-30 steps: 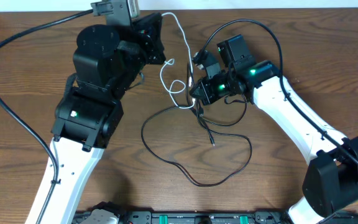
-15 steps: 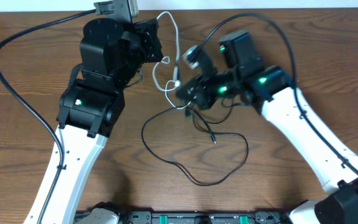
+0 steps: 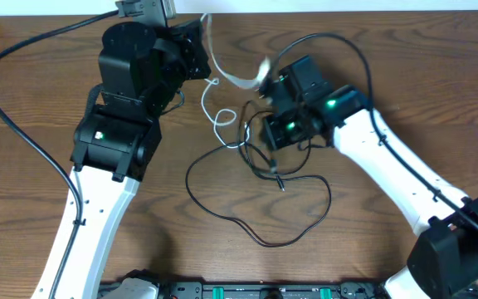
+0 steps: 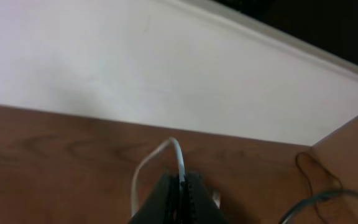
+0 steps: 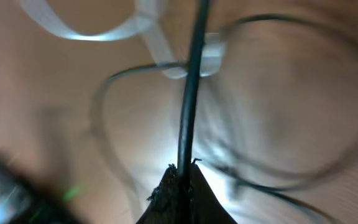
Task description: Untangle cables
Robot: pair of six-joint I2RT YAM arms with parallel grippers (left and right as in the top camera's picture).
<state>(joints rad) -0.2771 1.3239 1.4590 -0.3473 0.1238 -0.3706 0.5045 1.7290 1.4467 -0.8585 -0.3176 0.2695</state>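
- The bench (image 3: pixel 23 183) is dark brown wood with a plain grain. A pale wall (image 4: pixel 104 62) rises straight from its far edge.
- Two arms, white with black joints, reach in from the near edge, one on each side.
- There are three cables, one white and two black: one black one at the right edge, the other two about the middle of the bench towards the far edge.
- The left gripper (image 4: pixel 182 183) is pressed together on the white cable (image 4: pixel 178 154), which arches up out of its tips close to the far edge.
- The right gripper (image 5: pixel 180 174) pinches the black cable (image 5: pixel 190 93), which runs straight up from its tips.
- The rest of the black cable lies in one wide loop on the middle of the bench, bulging towards the near edge.
- Between the grippers the white cable is blurred; it seems to cross the black one, but I cannot tell where.
- Two thicker black cords (image 3: pixel 7 124) trail from the arms.
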